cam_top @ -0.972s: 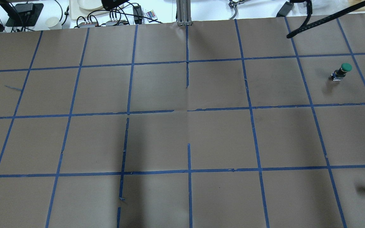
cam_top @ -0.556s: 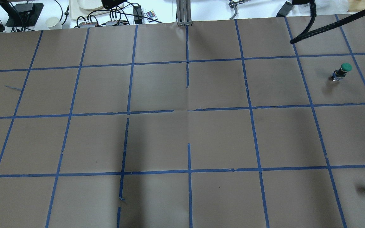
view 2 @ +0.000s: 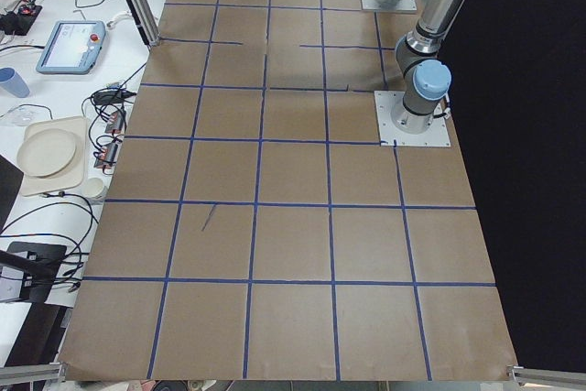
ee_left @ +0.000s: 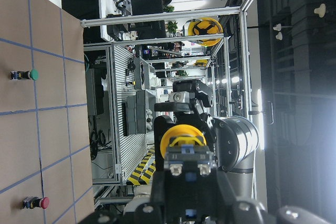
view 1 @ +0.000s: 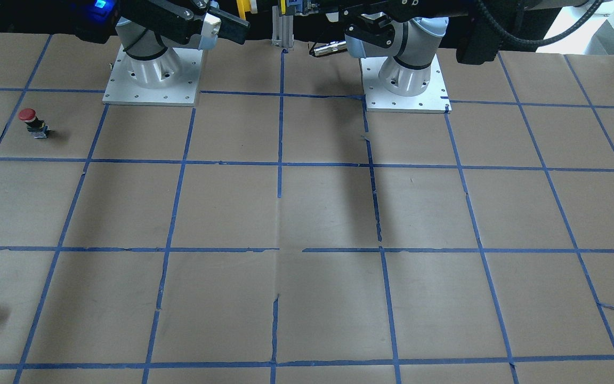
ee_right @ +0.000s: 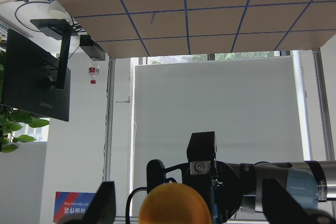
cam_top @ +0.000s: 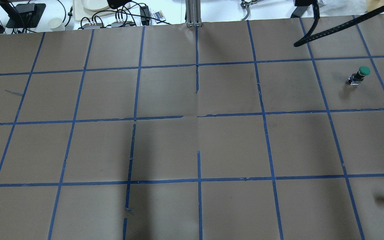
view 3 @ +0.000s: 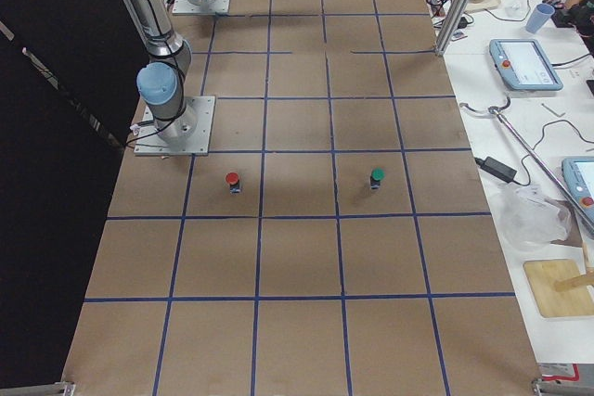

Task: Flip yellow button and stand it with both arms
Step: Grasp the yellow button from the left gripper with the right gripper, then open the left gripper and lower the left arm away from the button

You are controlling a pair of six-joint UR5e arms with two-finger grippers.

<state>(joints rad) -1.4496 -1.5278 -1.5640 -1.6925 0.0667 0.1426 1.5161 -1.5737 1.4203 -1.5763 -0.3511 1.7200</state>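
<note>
Exterior right: one green button [view 3: 377,176] stands 3 o'clock of one red button [view 3: 232,179]. Left pincer [ee_left: 188,176] clamps one yellow button [ee_left: 182,139]; right pincer [ee_right: 190,196] gapes open.

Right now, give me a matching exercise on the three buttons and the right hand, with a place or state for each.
1 yellow button
2 red button
3 green button
4 right hand

A on the table, farther from the robot
B open
C held off the table in the left hand
D on the table, nearer the robot

Pairs: 1-C, 2-D, 3-A, 4-B.
</note>
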